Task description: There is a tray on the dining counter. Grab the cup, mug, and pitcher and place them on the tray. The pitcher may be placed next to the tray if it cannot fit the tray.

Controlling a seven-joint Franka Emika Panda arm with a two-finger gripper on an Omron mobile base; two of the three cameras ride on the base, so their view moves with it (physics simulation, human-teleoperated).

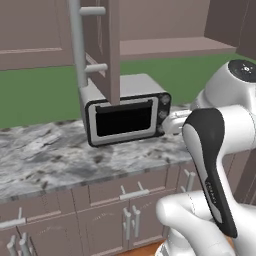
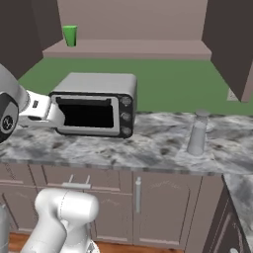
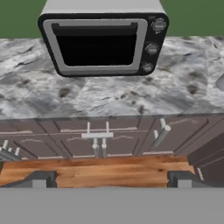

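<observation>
A marbled counter [image 2: 163, 148] spans the scene above brown base cabinets [image 3: 105, 140] with bar handles; a wooden floor [image 3: 105, 170] lies below. A silver toaster oven [image 2: 96, 104] with a dark glass door and three knobs on its right side sits on the counter against the green back wall [image 2: 168, 79]. The pitcher [image 2: 197, 132], a pale translucent cylinder, stands upright with its long axis vertical and its narrower rim uppermost, well to the right of the toaster oven and near the counter's front edge, with bare stone on all sides. The cup [image 2: 70, 35], bright green, stands upright on a high brown shelf [image 2: 128, 48] behind the oven, near the shelf's left end. The gripper [image 3: 112, 178] hangs in front of the cabinets with its finger tips [image 3: 40, 179] spread fully apart, holding and touching nothing.
</observation>
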